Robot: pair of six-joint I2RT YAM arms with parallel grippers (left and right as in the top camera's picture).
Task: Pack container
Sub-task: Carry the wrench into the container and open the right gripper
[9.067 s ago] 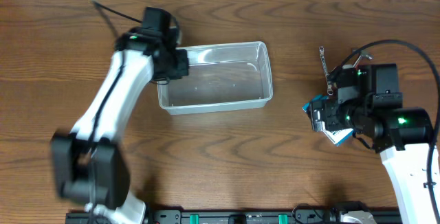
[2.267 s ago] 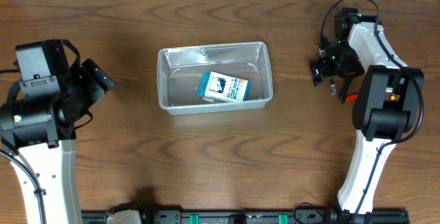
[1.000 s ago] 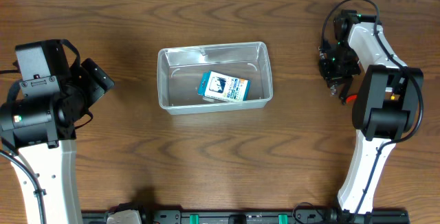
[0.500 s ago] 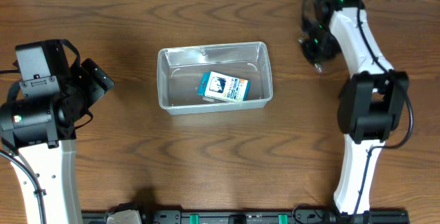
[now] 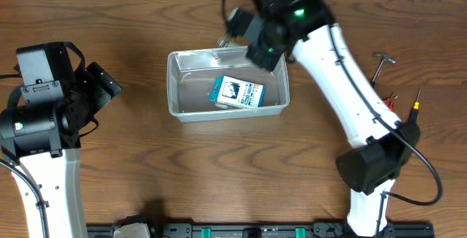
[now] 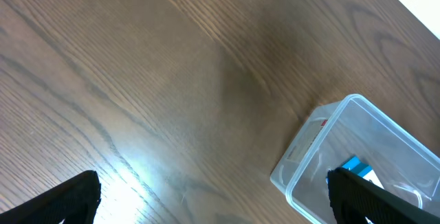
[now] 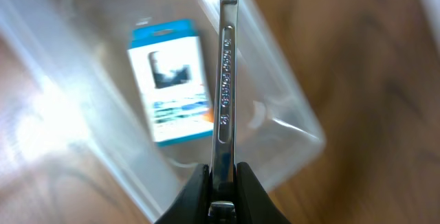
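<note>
The container (image 5: pixel 173 86), a clear plastic tub, stands at the middle of the table with a blue and white packet (image 5: pixel 238 92) lying in it. My right gripper (image 5: pixel 244 35) hangs over the tub's far rim, shut on a silver wrench (image 7: pixel 225 80). In the right wrist view the wrench points out from the gripper (image 7: pixel 222 183) above the container (image 7: pixel 292 117) and the packet (image 7: pixel 172 80). My left gripper (image 5: pixel 102 85) stands open and holds nothing at the far left, away from the tub. The left wrist view shows its fingers (image 6: pixel 77 198) wide apart and the container (image 6: pixel 302 162) at lower right.
Hand tools lie at the right side of the table: a small hammer (image 5: pixel 381 64), a red-handled tool (image 5: pixel 390 99) and a screwdriver (image 5: pixel 414 106). Bare wood lies between the tub and my left arm.
My right arm has swung left from the tools at the table's right side to above the container, carrying the wrench. The left arm has risen and moved away from the tub, and its gripper has opened.
</note>
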